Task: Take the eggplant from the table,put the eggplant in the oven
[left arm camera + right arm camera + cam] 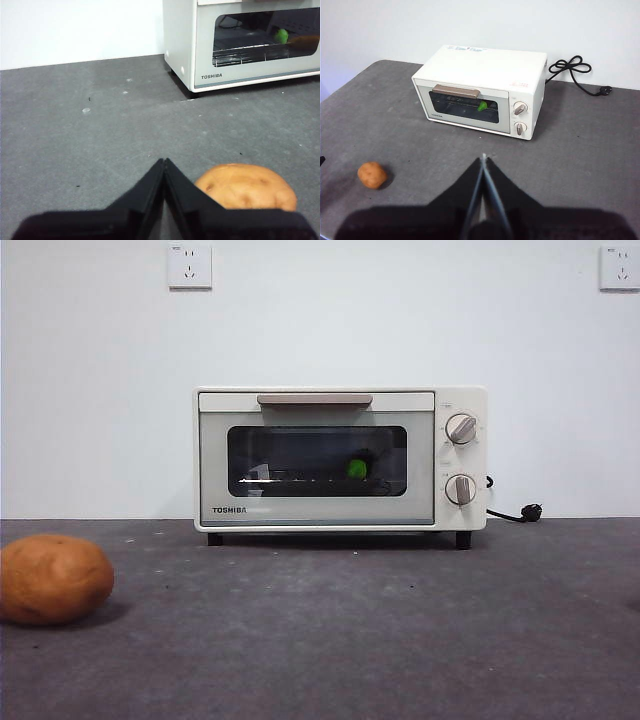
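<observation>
Both grippers, left (164, 167) and right (483, 162), are clenched empty; the dark purple, green-capped eggplant (356, 468) lies inside the closed cream-white Toshiba toaster oven (340, 510).

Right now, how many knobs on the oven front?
2: upper knob and lower knob, stacked on the panel right of the oven glass door. None look hidden.
</observation>
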You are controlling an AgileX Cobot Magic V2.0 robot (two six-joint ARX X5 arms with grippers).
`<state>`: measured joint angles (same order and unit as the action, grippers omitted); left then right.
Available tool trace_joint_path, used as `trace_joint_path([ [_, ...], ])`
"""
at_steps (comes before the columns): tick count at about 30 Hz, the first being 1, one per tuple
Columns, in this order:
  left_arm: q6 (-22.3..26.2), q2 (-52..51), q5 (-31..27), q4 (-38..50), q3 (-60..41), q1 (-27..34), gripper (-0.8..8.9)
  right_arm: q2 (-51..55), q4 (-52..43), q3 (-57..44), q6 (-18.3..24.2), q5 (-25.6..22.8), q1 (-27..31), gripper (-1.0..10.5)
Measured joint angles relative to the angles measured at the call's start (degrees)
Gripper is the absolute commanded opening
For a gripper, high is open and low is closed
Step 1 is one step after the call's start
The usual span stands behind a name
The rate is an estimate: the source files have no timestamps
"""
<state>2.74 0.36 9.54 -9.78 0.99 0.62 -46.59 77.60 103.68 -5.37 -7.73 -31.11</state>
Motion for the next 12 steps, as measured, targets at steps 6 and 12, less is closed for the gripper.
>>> trace_joint_path([
  [6, -0.7, 0.4, 0.0, 0.3, 0.0, 0.0, -0.04, -0.1, 0.0, 0.0, 0.0, 0.0, 0.0, 0.0],
  [12, -0.9, 1.9, 0.0, 0.4, 0.0, 0.0, -0.04, -0.1, 0.0, 0.0, 0.0, 0.0, 0.0, 0.0],
])
